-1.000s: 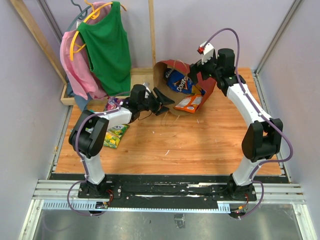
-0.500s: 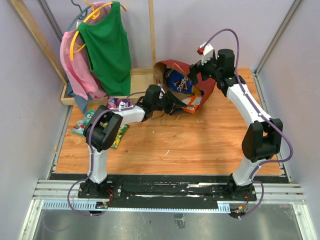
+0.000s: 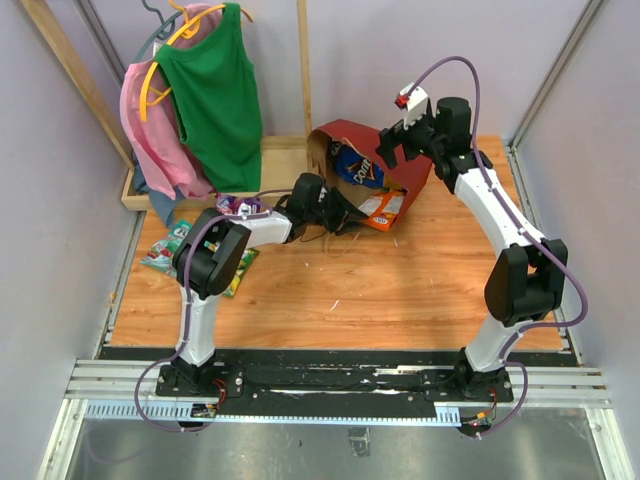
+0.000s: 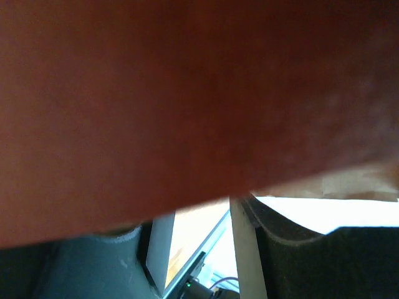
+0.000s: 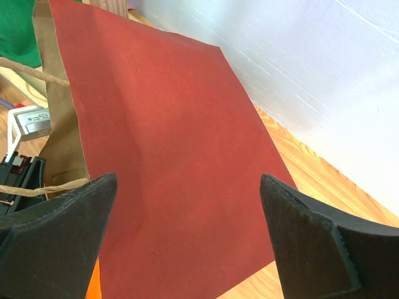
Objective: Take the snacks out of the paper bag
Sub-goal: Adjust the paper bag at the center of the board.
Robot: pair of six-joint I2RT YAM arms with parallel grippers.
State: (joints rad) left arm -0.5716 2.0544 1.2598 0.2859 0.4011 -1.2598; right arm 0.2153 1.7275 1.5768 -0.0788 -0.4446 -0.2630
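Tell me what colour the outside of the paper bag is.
Red; the paper bag shows best in the right wrist view.

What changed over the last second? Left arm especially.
The left gripper reached right, to the mouth of the paper bag beside the orange packet, its jaws narrowing; whether it grips anything is unclear. The bag's red side tipped further into view. The right gripper stayed open over the bag; the Doritos bag stayed inside.
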